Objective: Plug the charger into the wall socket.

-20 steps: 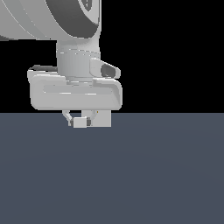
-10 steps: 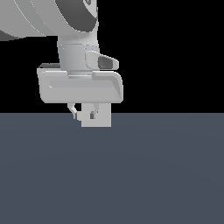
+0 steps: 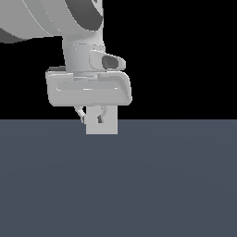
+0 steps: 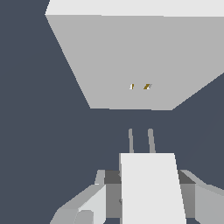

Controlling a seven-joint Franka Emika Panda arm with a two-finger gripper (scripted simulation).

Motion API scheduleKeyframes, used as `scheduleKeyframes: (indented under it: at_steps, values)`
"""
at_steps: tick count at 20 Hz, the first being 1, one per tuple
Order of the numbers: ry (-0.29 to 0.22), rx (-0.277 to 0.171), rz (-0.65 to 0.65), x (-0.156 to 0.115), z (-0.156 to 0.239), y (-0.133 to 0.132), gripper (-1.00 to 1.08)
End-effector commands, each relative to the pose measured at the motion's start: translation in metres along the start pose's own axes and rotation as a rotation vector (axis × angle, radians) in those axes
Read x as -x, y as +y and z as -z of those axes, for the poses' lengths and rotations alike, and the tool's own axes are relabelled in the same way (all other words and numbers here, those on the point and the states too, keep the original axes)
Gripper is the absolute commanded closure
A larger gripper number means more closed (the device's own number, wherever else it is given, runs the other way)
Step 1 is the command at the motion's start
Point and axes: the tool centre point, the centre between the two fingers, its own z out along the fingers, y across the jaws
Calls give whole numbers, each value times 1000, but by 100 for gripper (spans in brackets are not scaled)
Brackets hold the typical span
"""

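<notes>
The charger (image 4: 152, 188) sits between the fingers (image 4: 94, 202), its prongs facing the wall socket (image 4: 131, 61) just ahead.

Wall socket (image 4: 131, 61) on dark floor (image 3: 162, 185)

The arm (image 3: 55, 18) reached in from the exterior view's upper left, wrist turned straight down. Its gripper (image 3: 91, 115) hung low, just above the floor, fingers (image 4: 94, 203) close together and clamped on the charger (image 4: 151, 188) between them.
</notes>
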Motion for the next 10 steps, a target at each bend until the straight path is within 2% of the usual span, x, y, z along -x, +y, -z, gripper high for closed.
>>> scheduleKeyframes:
  at_steps: [1,10]
  values:
    - [-1,5,-14,-1,1,1,108]
    - [-1,7,-18,-2,0,1,108]
